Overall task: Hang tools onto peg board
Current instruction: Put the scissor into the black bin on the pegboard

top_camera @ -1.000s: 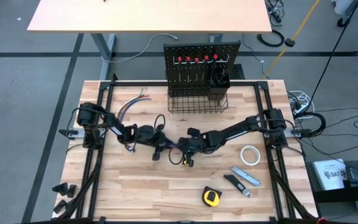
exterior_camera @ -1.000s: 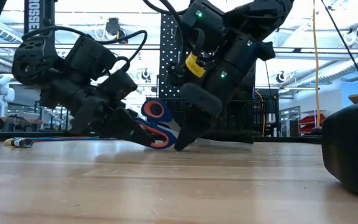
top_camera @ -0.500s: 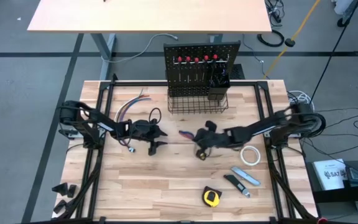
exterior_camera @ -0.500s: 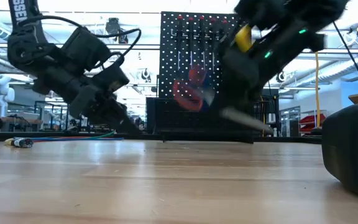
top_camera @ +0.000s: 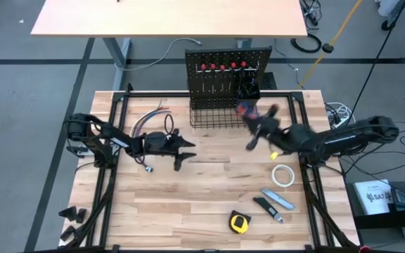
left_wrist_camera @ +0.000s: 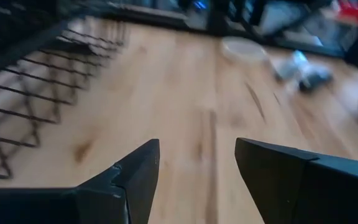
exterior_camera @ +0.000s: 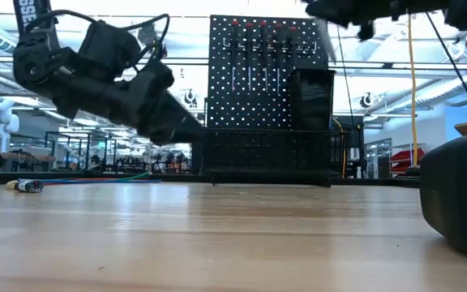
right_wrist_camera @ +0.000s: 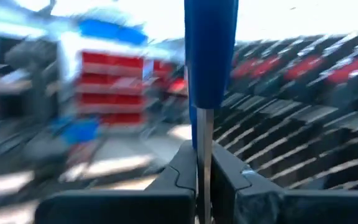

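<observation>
The scissors [top_camera: 245,109], with red and blue handles, hang in the air just in front of the black wire basket [top_camera: 209,118] at the foot of the peg board [top_camera: 227,60]. My right gripper [top_camera: 257,124] is shut on them. In the right wrist view a blue handle [right_wrist_camera: 210,50] sticks out beyond the fingertips. My left gripper [top_camera: 183,154] stands open over bare wood left of centre, a little above the table, with nothing between its fingers [left_wrist_camera: 135,180]. In the low view the right arm's underside [exterior_camera: 355,10] shows at the top edge. My right gripper pinches the scissors' silver blade part [right_wrist_camera: 202,134] between its two fingers, which lie along it. The handles point away past the fingertips toward the peg board. The fingers reach in about level from the table's right side. The scissors are lifted clear of the table.
A white tape roll [top_camera: 282,176], a grey-blue utility knife [top_camera: 276,203] and a yellow tape measure [top_camera: 239,223] lie on the near right of the table. A bundle of coloured wires [top_camera: 146,119] lies at the far left. Red-handled tools [top_camera: 222,68] hang on the peg board.
My right gripper has lifted the scissors off the table's middle and swung them up and toward the far right, up to the basket, tipping from pointing down to about level. My left gripper has let go of the scissors and risen a little.
</observation>
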